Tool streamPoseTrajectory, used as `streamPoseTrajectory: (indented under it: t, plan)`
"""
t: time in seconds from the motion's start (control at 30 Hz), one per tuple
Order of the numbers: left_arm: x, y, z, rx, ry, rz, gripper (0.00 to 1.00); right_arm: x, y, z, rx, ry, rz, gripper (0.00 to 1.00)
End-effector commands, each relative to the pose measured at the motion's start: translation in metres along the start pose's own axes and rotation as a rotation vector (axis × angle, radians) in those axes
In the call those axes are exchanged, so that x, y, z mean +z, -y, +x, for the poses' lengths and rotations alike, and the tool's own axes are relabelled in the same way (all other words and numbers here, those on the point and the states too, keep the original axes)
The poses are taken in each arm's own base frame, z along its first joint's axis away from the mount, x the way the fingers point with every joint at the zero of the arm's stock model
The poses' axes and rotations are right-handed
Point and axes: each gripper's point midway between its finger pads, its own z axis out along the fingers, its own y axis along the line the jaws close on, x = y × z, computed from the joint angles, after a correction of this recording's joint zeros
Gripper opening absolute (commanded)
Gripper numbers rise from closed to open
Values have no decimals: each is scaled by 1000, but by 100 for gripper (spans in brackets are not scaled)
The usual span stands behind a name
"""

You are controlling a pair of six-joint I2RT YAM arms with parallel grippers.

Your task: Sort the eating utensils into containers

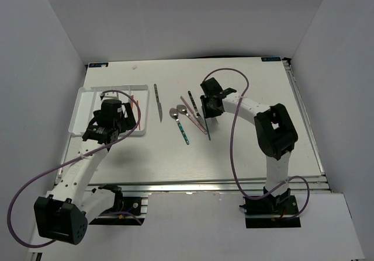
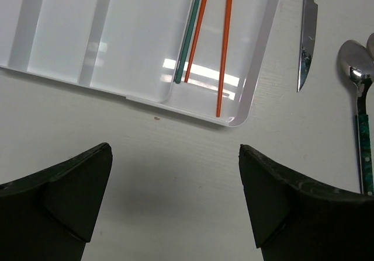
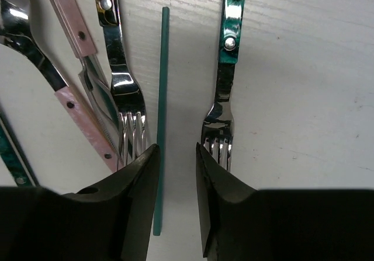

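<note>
Cutlery lies in a loose cluster on the white tabletop [image 1: 245,150], well to the right of the flat white plastic tray with long narrow compartments [image 2: 257,68]. The right gripper [image 3: 176,150] is down among this cluster, its dark fingers [image 3: 134,202] standing narrowly apart on either side of a thin green chopstick [image 3: 161,97] that lies flat on the table. A sliver of gap shows between the stick and one finger, so it is straddled rather than clamped. Just beside it on one side lies a silver fork with a dark handle [image 3: 125,91], with pink-handled pieces [image 3: 82,115] partly overlapping beyond it. On the other side lies a silver fork with a teal handle [image 3: 225,97]. The left gripper [image 2: 175,150] hangs above bare table just short of the tray's near right corner, its jaws spread wide and holding nothing. In the tray's rightmost compartment lie a second green chopstick [image 2: 189,33] and two red chopsticks [image 2: 225,45], roughly parallel. Outside the tray, to its right, lie a silver knife [image 2: 308,33] and a silver spoon with a teal handle [image 2: 356,74].
</note>
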Motion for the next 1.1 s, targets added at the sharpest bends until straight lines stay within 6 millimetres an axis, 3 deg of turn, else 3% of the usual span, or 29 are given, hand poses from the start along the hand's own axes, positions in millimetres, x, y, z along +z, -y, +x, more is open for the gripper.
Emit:
streamPoseTrajectory:
  t: [0.0,0.33,0.6,0.67,0.7,0.8,0.83,0.9,0.93,1.0,1.03,1.07]
  plan:
    - [-4,11,-14,-42,64,55,98,2,-5,-5,-39,2,4,36]
    - [-3,16,-10,-38,45,84,98,25,-13,25,-44,-64,2,34]
    - [-3,24,-7,-43,31,121,98,45,0,63,-33,-173,66,14]
    - [-4,40,0,-59,-7,203,98,42,0,65,-28,-177,62,0]
    - [-5,49,3,-70,-22,253,98,39,-1,63,-17,-170,59,0]
    - [-25,110,14,-81,-54,559,98,13,-8,37,31,-80,24,0]
    - [-35,128,13,-130,-64,633,98,-8,-10,19,56,-11,10,0]
    - [-55,162,3,-130,-13,772,98,-28,-13,4,128,68,-10,0]
    - [-74,190,3,-113,6,868,98,-54,-18,-12,161,143,-57,0]
    - [-100,223,12,-75,-1,990,98,-71,-27,-20,203,221,-142,0]
    - [-112,238,4,-87,32,1051,98,-97,-38,-30,232,276,-231,0]
    - [-112,248,11,-75,9,1070,98,-106,-43,-33,250,296,-271,0]
